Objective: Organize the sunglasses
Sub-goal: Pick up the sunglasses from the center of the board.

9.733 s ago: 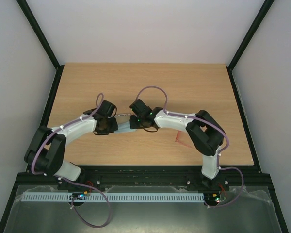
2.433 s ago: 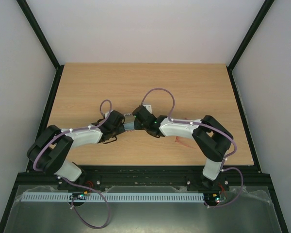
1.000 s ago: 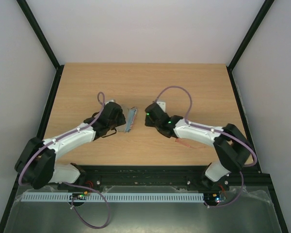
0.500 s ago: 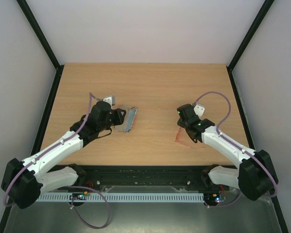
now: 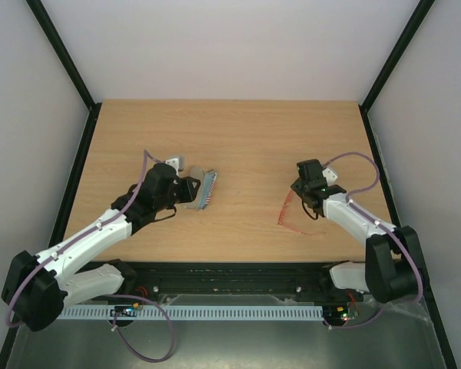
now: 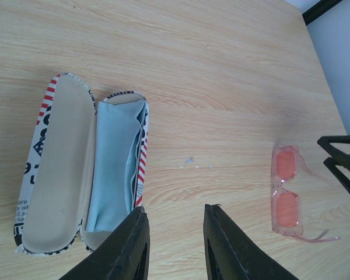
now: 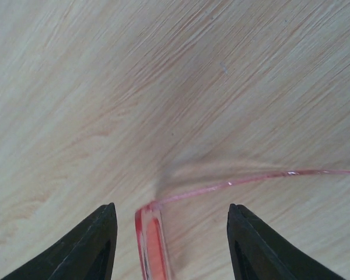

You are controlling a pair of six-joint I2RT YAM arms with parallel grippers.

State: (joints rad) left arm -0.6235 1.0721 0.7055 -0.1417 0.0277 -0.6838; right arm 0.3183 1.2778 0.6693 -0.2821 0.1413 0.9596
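The red-orange sunglasses (image 5: pixel 286 212) lie on the table at the right, arms unfolded; they also show in the left wrist view (image 6: pixel 286 191) and close up in the right wrist view (image 7: pixel 153 233). My right gripper (image 5: pixel 301 189) is open just above them, its fingers either side of one frame end. The flag-patterned case (image 6: pixel 58 169) lies open on the left, the light blue cloth (image 6: pixel 115 163) inside its lower half. My left gripper (image 5: pixel 190 189) is open and empty beside the case (image 5: pixel 206 190).
The wooden table (image 5: pixel 238 138) has black rails along its left and right edges. White walls stand close round it. Both arm bases sit at the near edge.
My right arm has drawn away from the middle. The case now lies open on the table. My right gripper has swung right over the sunglasses. My left gripper has stayed by the case.
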